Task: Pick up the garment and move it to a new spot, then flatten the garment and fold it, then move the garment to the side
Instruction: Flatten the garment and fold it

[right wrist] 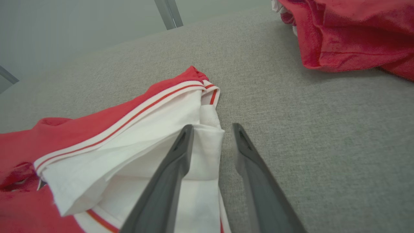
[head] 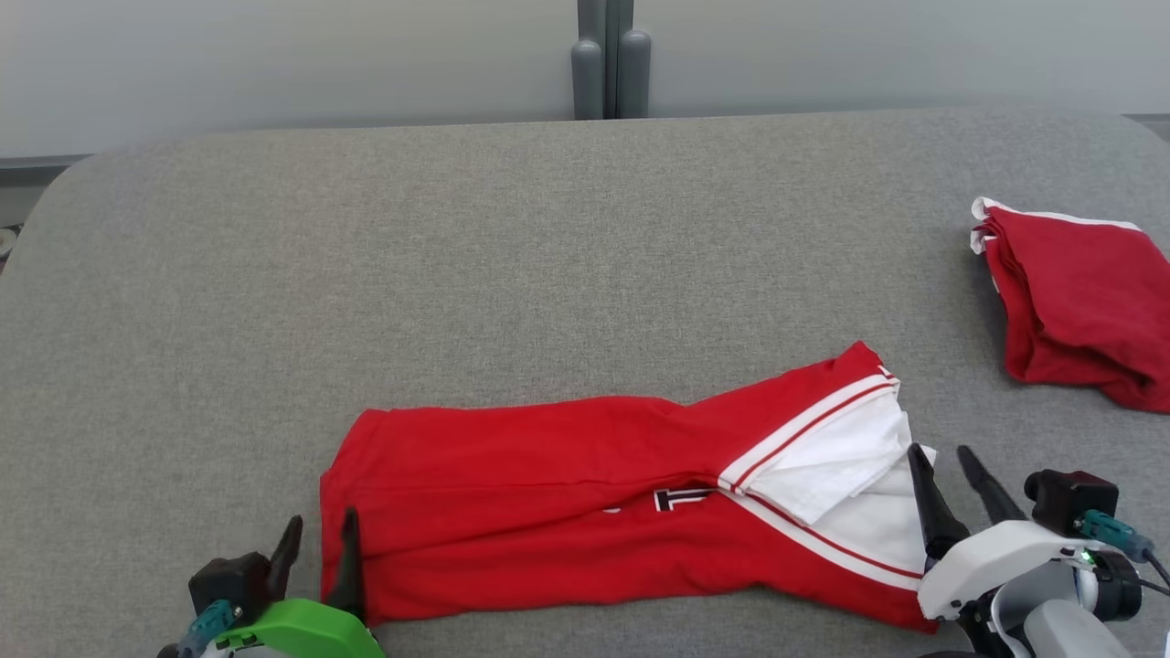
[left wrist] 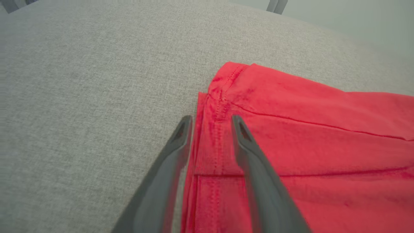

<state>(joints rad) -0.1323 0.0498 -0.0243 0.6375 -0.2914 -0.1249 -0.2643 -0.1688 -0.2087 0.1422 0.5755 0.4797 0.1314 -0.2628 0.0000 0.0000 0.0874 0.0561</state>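
The garment (head: pixel 567 512), red with a white striped band, is laid lengthwise on the grey table (head: pixel 457 256), toward 6 o'clock in the head view. The left gripper (head: pixel 322 519) is positioned at the garment's 9 o'clock end; its fingers are spread, one on the hem and one beside it, and nothing is clamped. The right gripper (head: pixel 940 452) is positioned at the 3 o'clock end, with fingers parted at the edge of the white fabric and nothing gripped. A second red cloth (head: pixel 1079 302) is seen at 3 o'clock on the table, well apart.
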